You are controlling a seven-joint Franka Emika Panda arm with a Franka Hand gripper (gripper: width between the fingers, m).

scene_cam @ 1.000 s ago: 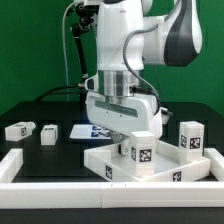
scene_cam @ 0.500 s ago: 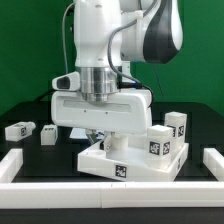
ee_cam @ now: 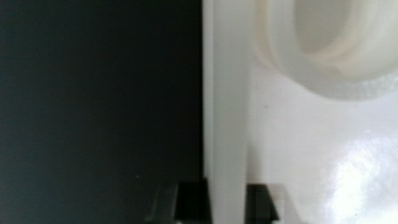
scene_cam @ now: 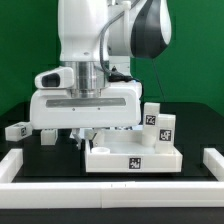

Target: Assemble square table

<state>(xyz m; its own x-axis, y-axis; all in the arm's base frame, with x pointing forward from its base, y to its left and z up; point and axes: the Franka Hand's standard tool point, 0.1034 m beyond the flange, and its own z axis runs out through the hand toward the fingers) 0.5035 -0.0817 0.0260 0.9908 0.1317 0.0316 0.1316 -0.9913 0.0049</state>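
Note:
The white square table top (scene_cam: 135,158) lies on the black table at the exterior view's centre-right, with a tag on its front side. My gripper (scene_cam: 90,141) is at its left edge, under the wide hand. In the wrist view my gripper (ee_cam: 215,200) is shut on the top's raised rim (ee_cam: 226,110), with a round corner hole (ee_cam: 338,50) beside it. Two tagged white legs (scene_cam: 152,117) (scene_cam: 166,127) stand at the top's right side. Two more legs (scene_cam: 17,130) (scene_cam: 47,137) lie at the exterior view's left.
White L-shaped wall pieces run along the front, one end at the exterior view's left (scene_cam: 18,166) and one at its right (scene_cam: 213,162). A green backdrop stands behind the table. The marker board is hidden behind the hand.
The hand has turned and swung toward the exterior view's left. The table top has turned with it, so its front side now faces the camera squarely. One standing leg shifted right and the other left.

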